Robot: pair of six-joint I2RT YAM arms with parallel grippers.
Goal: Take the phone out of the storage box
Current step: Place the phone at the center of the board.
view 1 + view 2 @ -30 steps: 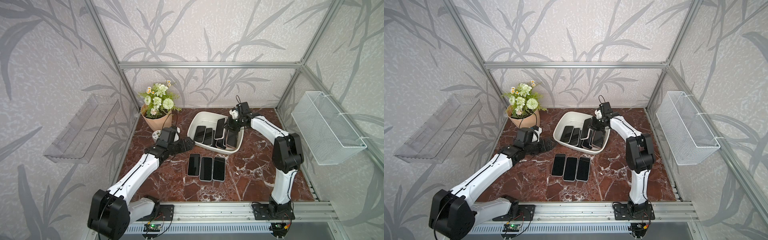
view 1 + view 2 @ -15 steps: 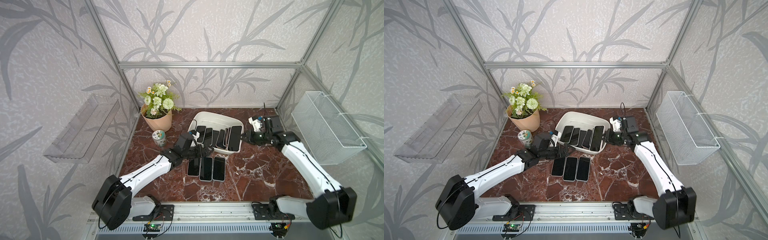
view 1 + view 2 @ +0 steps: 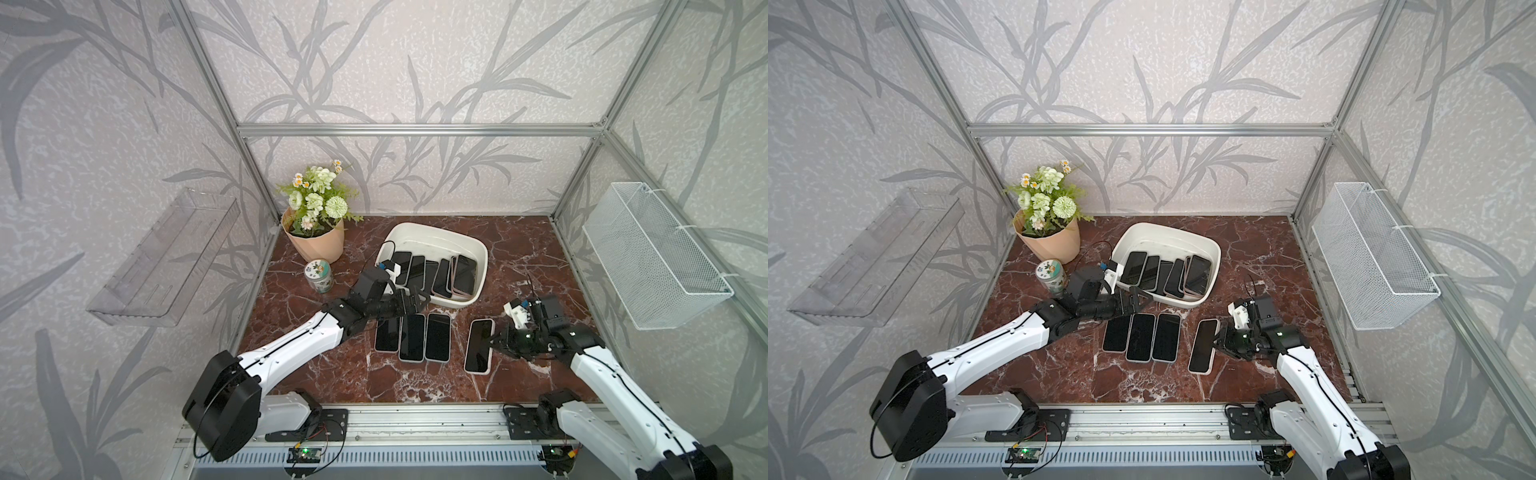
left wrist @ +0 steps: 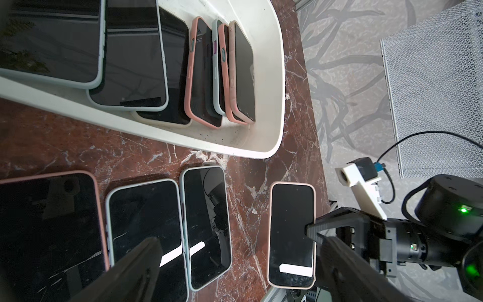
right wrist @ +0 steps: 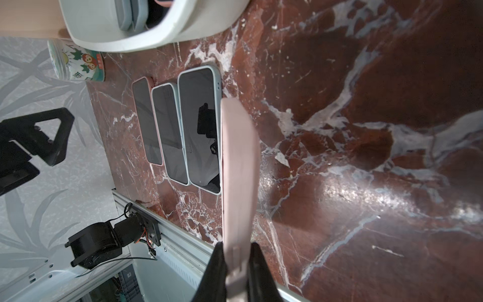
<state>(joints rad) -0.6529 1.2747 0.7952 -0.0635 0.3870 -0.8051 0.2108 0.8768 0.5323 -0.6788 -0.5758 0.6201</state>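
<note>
- The right gripper (image 3: 492,341) is clamped on the long edge of a pink-cased phone (image 3: 478,347), screen up, already outside the storage box (image 3: 436,227), at its five o'clock in a top view.
- That edge grip lets it lie flat beside the three phones (image 3: 411,336). Whether it touches the table (image 3: 519,257) is unclear.
- The left gripper (image 3: 415,301), jaws apart, hangs at the box's six o'clock rim, likely ready to reach in.

My left gripper (image 3: 415,304) stretches toward centre, jaws wide apart. My right gripper (image 3: 493,341), low at right, clamps a phone (image 3: 477,349).
</note>
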